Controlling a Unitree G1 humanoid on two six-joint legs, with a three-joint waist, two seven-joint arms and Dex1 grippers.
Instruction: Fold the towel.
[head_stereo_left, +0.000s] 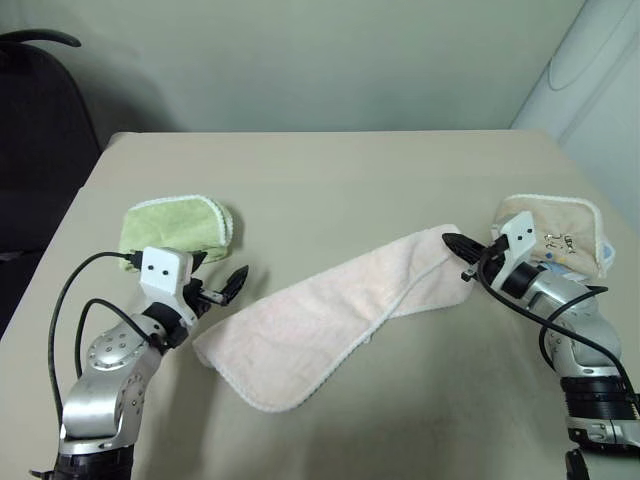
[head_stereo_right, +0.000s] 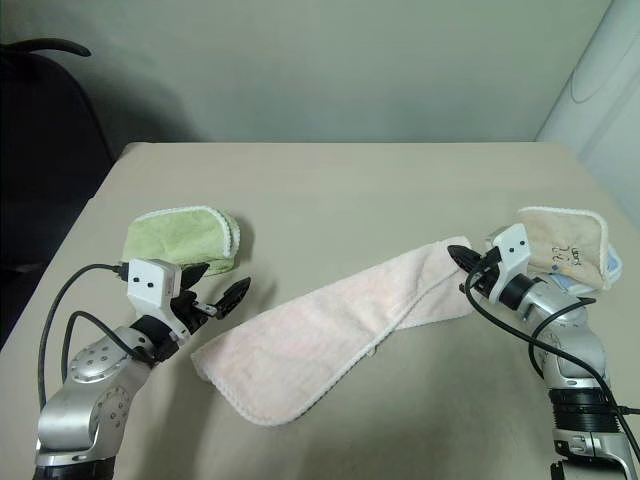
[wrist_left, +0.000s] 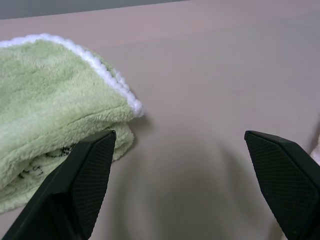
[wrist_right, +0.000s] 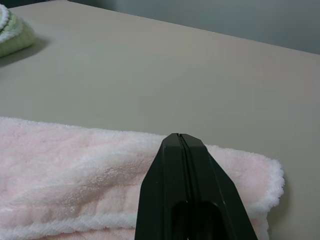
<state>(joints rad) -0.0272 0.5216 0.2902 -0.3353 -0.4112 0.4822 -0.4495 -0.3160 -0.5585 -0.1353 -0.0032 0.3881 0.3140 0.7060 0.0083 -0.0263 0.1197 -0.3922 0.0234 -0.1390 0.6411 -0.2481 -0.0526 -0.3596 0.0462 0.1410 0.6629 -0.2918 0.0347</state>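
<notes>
Pink terry, your towel (head_stereo_left: 335, 320) lies as a long band folded lengthwise, slanting across the beige desk (head_stereo_left: 330, 175) from near left to far right. Your right tool (head_stereo_left: 455, 245) sits at the far-right end with fingers pressed together, and whether it pinches any cloth you cannot tell. Your left tool (head_stereo_left: 222, 285) stands spread wide just beside the near-left end, between it and the green towel (head_stereo_left: 178, 228), seemingly ready to take that end. A tan towel (head_stereo_left: 560, 232) lies far right.

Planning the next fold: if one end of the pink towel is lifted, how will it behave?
The towel is probably floppy: it lies in a long, soft, already doubled strip, so the rest would sag or drag. Its terry pile likely grips the table rather than sliding.
</notes>
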